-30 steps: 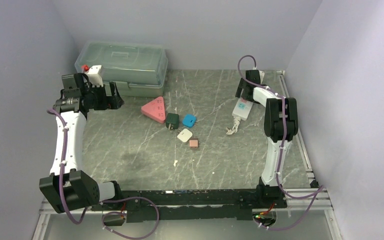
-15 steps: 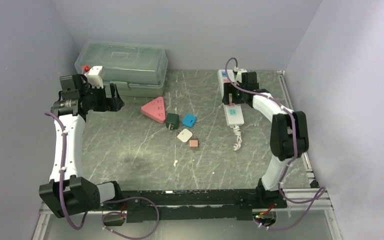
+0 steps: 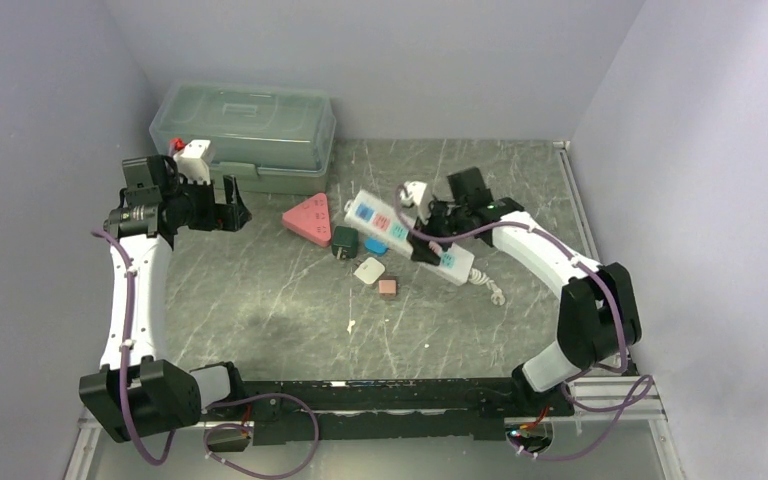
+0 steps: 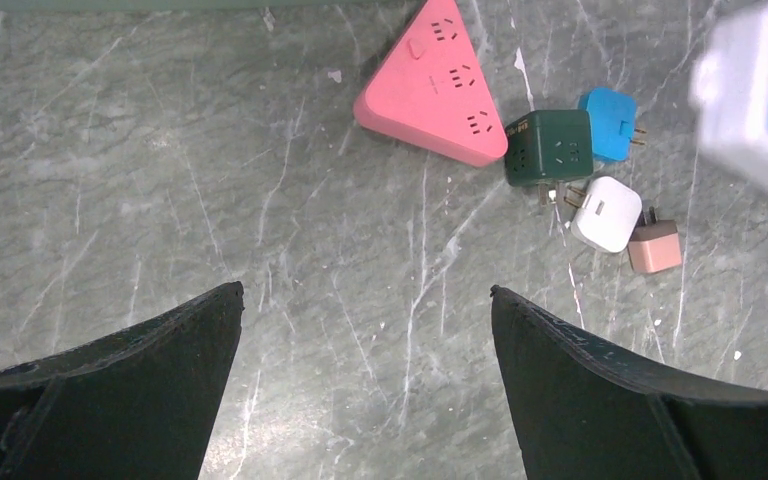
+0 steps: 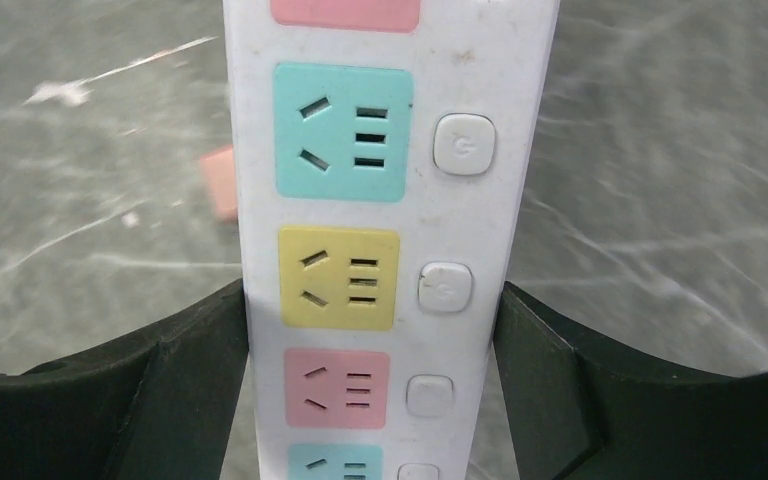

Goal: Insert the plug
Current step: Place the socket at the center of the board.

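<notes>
My right gripper point(image 3: 430, 241) point(image 5: 372, 300) is shut on a white power strip point(image 3: 400, 230) point(image 5: 370, 250) with blue, yellow and pink sockets, a jaw pressed on each long side. The strip hangs tilted just right of a cluster of plugs on the table: a dark green adapter point(image 3: 344, 240) point(image 4: 548, 148), a blue plug point(image 3: 375, 245) point(image 4: 608, 124), a white plug point(image 3: 368, 270) point(image 4: 605, 213) and a small pink plug point(image 3: 387, 287) point(image 4: 654, 247). My left gripper point(image 3: 232, 210) point(image 4: 365, 295) is open and holds nothing, above the table left of the cluster.
A pink triangular socket block point(image 3: 309, 219) point(image 4: 434, 85) lies beside the green adapter. A green lidded box point(image 3: 245, 130) stands at the back left. The strip's coiled cable point(image 3: 490, 288) trails at its right end. A small white scrap point(image 3: 351, 326) lies nearer the front.
The right arm has swung the power strip from the back right of the table to the centre, turning it as it went. The left gripper has barely shifted.
</notes>
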